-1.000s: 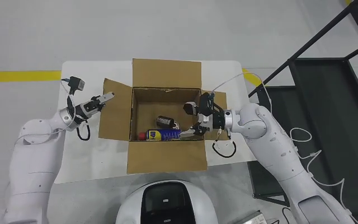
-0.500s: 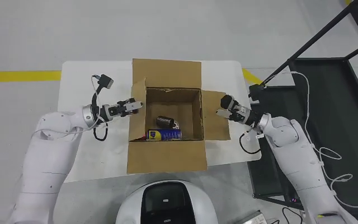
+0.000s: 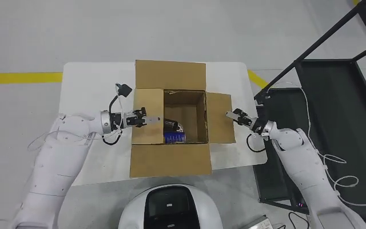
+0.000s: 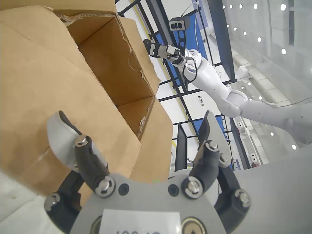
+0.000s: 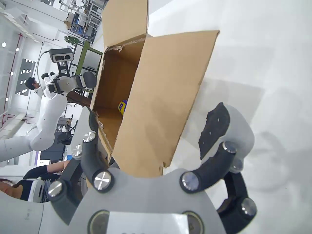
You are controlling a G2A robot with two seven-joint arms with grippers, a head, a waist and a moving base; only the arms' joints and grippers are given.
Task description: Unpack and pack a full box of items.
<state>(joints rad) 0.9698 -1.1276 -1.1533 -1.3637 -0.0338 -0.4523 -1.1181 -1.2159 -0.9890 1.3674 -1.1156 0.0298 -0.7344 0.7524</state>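
While left gripper (image 3: 148,119) overlies box (image 3: 170,74), right gripper (image 3: 233,113) beside

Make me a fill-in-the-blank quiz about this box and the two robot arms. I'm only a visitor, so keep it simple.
1. The cardboard box stands on a ____ table.
2. Of its four flaps, ____ is folded over the opening, beneath the left tool.
3. The left tool and the right tool are both ____, holding nothing.
4. Inside the box lies a can coloured blue and ____.

Missing words: white; one; open; yellow.
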